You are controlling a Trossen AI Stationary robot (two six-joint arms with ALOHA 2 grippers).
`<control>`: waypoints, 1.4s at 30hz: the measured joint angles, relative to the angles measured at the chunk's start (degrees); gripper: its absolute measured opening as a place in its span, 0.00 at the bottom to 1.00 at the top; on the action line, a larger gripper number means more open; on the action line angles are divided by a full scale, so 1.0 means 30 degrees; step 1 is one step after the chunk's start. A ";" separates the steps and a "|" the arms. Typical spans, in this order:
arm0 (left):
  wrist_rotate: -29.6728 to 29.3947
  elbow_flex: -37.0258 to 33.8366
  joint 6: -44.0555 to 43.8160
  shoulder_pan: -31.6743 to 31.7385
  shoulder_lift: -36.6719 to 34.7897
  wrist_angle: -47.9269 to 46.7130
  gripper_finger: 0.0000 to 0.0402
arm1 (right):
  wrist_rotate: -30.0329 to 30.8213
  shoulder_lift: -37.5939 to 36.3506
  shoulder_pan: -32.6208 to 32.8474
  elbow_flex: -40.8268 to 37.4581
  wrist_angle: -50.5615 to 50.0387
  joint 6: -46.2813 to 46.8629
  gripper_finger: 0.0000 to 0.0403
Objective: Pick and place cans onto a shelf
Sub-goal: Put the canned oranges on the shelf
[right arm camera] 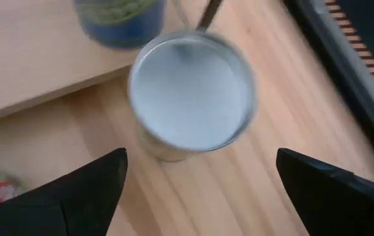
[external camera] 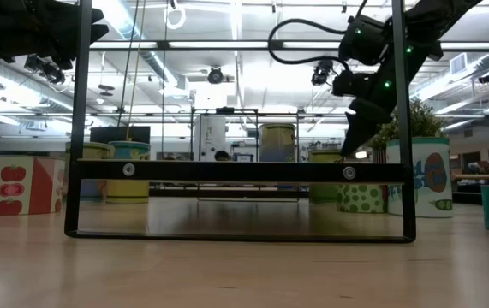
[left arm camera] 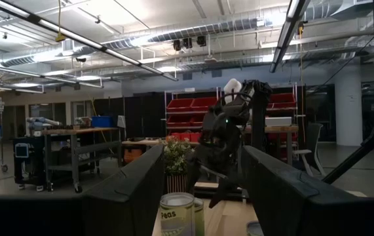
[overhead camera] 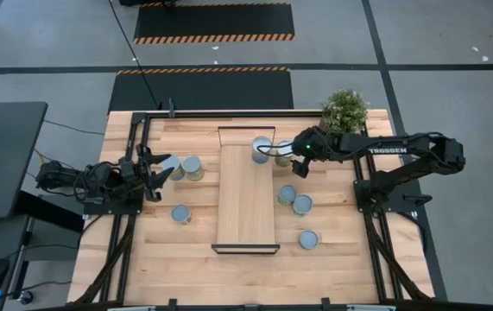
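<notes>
Right tool (right arm camera: 196,190) gapes above a can (right arm camera: 192,92); overhead hides that spread.

"TROSSEN" on right arm (overhead camera: 393,152); "PEAS" on can (left arm camera: 177,214).

Potted green plant (overhead camera: 344,110) at desk's far right corner | light wooden desk (overhead camera: 177,259) | dark side table (overhead camera: 0,155) at left
</notes>
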 joint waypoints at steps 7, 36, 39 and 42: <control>0.0006 -0.0001 0.0000 0.0007 0.0003 0.0015 0.52 | -0.0068 0.0007 -0.0303 -0.2296 0.3538 -0.0697 0.99; 0.0004 0.0000 0.0073 0.0003 0.0000 0.0164 0.52 | -0.2189 0.0096 -0.1509 -0.3632 0.9609 -0.1220 0.98; 0.0000 0.0000 0.0073 0.0007 0.0002 0.0184 0.52 | -0.2530 0.0689 -0.1509 -0.3632 1.0223 -0.1209 0.98; 0.0001 -0.0006 0.0073 0.0007 -0.0004 0.0236 0.52 | -0.2583 0.1837 -0.1509 -0.3632 1.0959 -0.1242 0.98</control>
